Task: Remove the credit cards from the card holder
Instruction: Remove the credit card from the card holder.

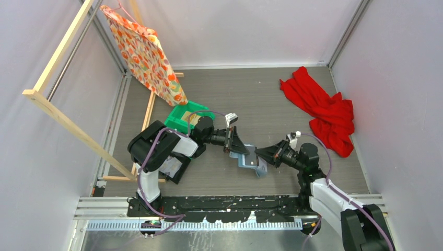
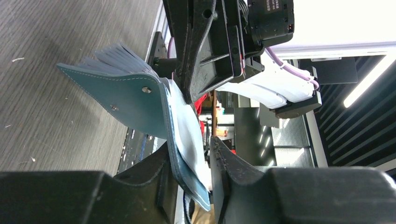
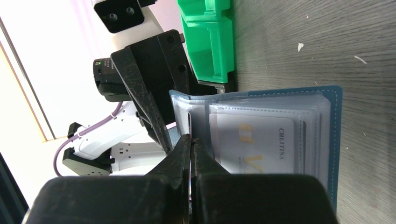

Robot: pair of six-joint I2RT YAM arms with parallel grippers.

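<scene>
The blue-teal card holder [image 1: 245,157] is held open above the table between my two grippers. My left gripper [image 1: 236,148] is closing on one cover of it; in the left wrist view the cover [image 2: 126,98] and a pale sleeve sit between the jaws of the left gripper [image 2: 190,147]. In the right wrist view the clear sleeves fan out from the holder [image 3: 334,140], with a pale credit card [image 3: 252,140] with gold print showing inside. My right gripper [image 3: 190,137] is shut on a thin dark card edge sticking out of the sleeves; it also shows in the top view [image 1: 262,153].
A green plastic bin [image 1: 180,116] stands behind the left arm and shows in the right wrist view [image 3: 208,37]. A red cloth [image 1: 324,110] lies at the back right. A patterned cloth [image 1: 146,52] hangs on a wooden frame [image 1: 68,120] at the left.
</scene>
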